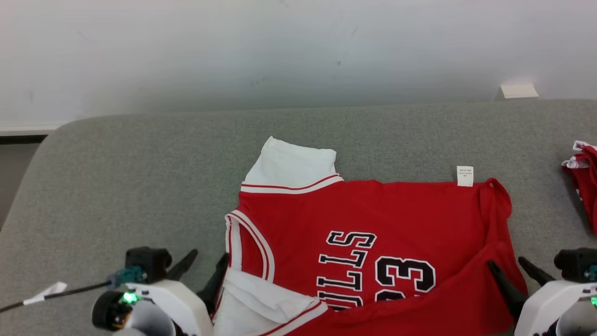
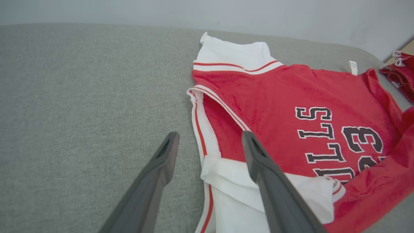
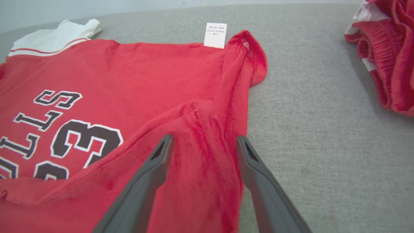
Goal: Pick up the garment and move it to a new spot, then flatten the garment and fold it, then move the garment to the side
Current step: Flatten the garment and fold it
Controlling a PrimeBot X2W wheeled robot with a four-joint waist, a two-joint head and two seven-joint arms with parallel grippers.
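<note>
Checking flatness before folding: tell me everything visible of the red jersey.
The red jersey is knit with white sleeves, red-and-white trim and black white-edged lettering with 23. It lies sideways, mostly flat, on the grey surface, its near edge folded over, a white label at its far edge. The open left gripper and right gripper are at its near corners.

One red garment (image 1: 373,210) carrying one white label (image 1: 465,176), and one second, bundled red garment (image 1: 585,182), on one grey fabric-covered desk (image 1: 140,163). Two end effectors, the left end effector (image 1: 209,255) and the right end effector (image 1: 506,261), each with two dark fingers (image 2: 161,161), four in all. One pale block (image 1: 517,91) at the wall.
</note>
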